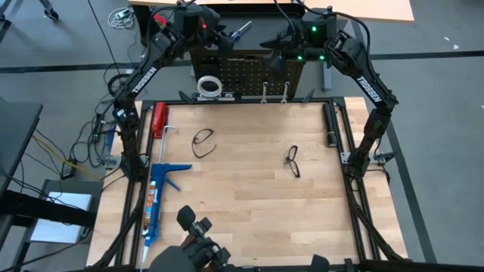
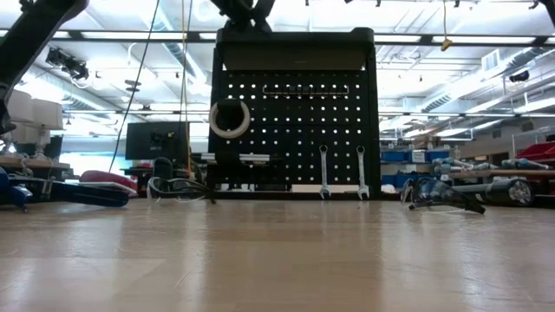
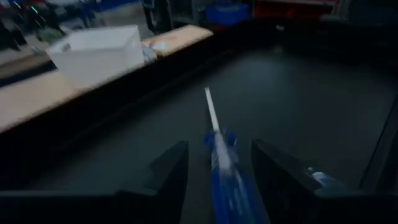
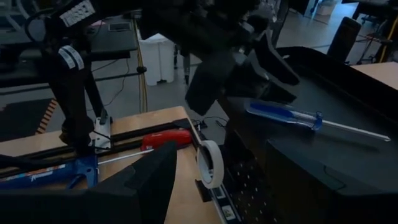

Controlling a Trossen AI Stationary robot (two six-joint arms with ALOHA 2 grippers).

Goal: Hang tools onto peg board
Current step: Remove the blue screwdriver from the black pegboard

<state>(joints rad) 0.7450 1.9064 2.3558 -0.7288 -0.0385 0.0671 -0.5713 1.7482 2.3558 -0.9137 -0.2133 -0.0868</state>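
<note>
The peg board stands upright at the table's far edge. A white tape roll and two silver wrenches hang on its front. The blue-handled screwdriver lies flat on the board's top ledge. My left gripper is open above that ledge, its fingers on either side of the blue handle with a gap on each side. My right gripper hovers open high over the board's right half. Two safety glasses lie on the tabletop.
A red-handled tool and a long blue caulking gun lie along the table's left edge. Black rails frame the tabletop. A white bin on a wooden bench stands behind the board.
</note>
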